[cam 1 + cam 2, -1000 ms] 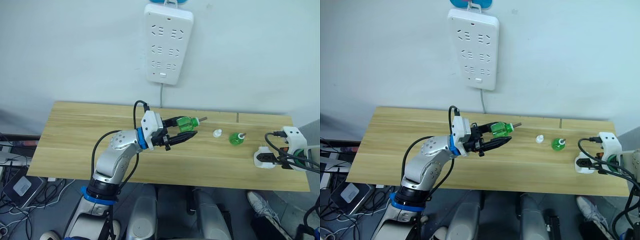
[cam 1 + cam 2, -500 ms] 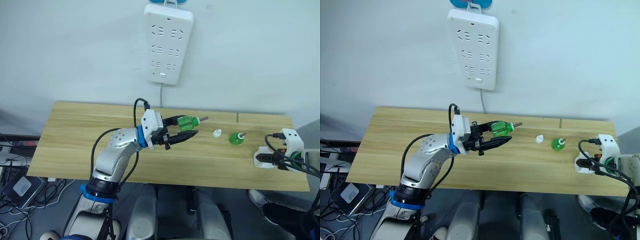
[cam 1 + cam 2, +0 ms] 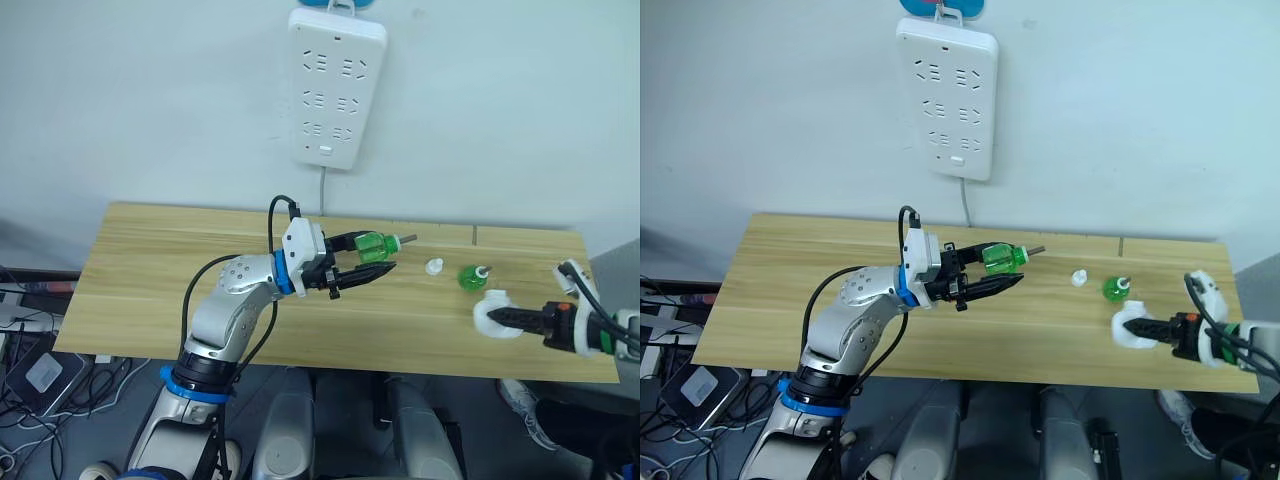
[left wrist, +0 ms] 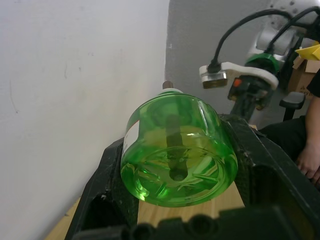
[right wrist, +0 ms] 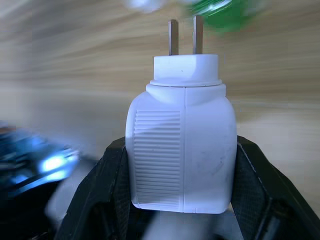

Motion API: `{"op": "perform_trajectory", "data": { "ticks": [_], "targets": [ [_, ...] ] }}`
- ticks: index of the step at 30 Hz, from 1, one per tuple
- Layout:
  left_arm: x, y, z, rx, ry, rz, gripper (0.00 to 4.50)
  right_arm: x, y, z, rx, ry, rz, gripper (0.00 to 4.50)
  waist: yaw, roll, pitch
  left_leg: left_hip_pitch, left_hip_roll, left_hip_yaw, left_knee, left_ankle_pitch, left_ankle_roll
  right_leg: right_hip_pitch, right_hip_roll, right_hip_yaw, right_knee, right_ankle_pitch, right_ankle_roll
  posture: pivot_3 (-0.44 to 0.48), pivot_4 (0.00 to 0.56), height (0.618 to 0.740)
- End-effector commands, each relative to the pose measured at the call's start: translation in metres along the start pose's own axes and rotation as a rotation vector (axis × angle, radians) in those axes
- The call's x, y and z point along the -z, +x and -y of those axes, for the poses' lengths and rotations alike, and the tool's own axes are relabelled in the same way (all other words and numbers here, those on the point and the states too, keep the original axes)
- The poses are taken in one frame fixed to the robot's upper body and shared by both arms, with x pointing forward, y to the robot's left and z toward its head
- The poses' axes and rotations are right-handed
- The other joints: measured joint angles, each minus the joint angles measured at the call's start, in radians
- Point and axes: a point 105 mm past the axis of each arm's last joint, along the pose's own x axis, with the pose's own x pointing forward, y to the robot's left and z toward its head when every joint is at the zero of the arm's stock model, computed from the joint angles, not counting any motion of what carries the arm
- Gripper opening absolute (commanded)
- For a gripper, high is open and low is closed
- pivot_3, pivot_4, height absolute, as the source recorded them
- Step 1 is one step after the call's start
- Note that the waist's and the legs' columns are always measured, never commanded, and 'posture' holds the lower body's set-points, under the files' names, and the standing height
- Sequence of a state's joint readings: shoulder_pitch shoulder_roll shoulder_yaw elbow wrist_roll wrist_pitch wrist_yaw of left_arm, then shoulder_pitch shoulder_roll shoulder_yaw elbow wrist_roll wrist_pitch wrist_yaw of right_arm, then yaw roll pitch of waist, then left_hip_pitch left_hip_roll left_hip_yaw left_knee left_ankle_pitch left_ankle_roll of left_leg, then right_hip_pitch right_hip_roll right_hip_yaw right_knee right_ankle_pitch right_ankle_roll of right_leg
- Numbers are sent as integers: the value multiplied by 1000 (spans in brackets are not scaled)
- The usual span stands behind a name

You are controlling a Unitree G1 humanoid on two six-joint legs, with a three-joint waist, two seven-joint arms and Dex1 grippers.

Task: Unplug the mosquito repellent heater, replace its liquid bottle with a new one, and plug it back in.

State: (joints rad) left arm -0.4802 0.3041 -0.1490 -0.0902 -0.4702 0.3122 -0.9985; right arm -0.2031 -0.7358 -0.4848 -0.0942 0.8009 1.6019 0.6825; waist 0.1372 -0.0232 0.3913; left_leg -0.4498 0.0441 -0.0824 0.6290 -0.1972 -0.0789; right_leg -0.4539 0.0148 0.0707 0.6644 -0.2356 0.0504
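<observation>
My right tool [image 3: 500,316] is clamped on the mosquito repellent heater [image 3: 492,314], its two black fingers pressing the ribbed white sides, as the right wrist view shows, with the two prongs [image 5: 185,36] pointing away from me. I hold it low over the near right part of the wooden surface [image 3: 150,290], with the forearm lying nearly level and reaching leftward from the right edge.

My left tool [image 3: 362,260] grips the new liquid bottle [image 3: 371,246] by its round green body, wick stem aimed to the right, lifted above the middle of the surface. That arm is bent at the elbow, wrist turned so the bottle lies sideways.

As I judge it, the step in hand is bringing the two together to fit the bottle into the heater. To do it well I should turn the heater's socket end toward the bottle's neck, line the stem up on one axis, and close the gap slowly without squeezing the bottle out of true.

Further back, a small white cap [image 3: 434,266] and another green bottle [image 3: 470,277] stand near each other on the surface, just beyond the heater. On the wall behind hangs the white power strip [image 3: 337,86], well apart.
</observation>
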Motion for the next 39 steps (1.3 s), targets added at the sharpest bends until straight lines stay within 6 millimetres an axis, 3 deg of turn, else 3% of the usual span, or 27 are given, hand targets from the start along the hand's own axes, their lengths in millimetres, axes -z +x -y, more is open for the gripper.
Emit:
{"op": "perform_trajectory", "data": {
  "ticks": [1,8,13,26,32,39],
  "targets": [
    [-8,3,5,37,22,25,2263,3,8,-11,-98,21,68,2214,0,0,0,0,0,1,0,0,0,0,0,1,0,0,0,293,396,740],
    [-9,0,4,44,26,11,2263,9,12,-10,-160,14,78,2214,-2,0,0,0,0,1,1,0,0,0,0,1,0,3,2,304,399,740],
    [-9,1,4,50,24,8,2263,13,9,9,-121,9,58,2214,-2,0,0,0,0,1,1,0,0,0,0,1,0,3,2,302,400,740],
    [-11,-1,6,52,20,1,2263,15,26,42,-41,-15,37,2214,-2,0,0,0,0,1,1,0,0,0,0,1,0,3,2,323,415,740],
    [-11,-2,8,51,19,-4,2263,16,25,50,-18,-24,35,4320,-2,0,0,0,0,1,1,0,0,0,0,1,0,3,2,326,416,740],
    [-11,-1,9,51,16,0,2263,11,17,55,28,-60,37,4471,-2,0,0,2,0,1,1,0,0,2,0,1,0,3,2,316,417,740]
  ]
}}
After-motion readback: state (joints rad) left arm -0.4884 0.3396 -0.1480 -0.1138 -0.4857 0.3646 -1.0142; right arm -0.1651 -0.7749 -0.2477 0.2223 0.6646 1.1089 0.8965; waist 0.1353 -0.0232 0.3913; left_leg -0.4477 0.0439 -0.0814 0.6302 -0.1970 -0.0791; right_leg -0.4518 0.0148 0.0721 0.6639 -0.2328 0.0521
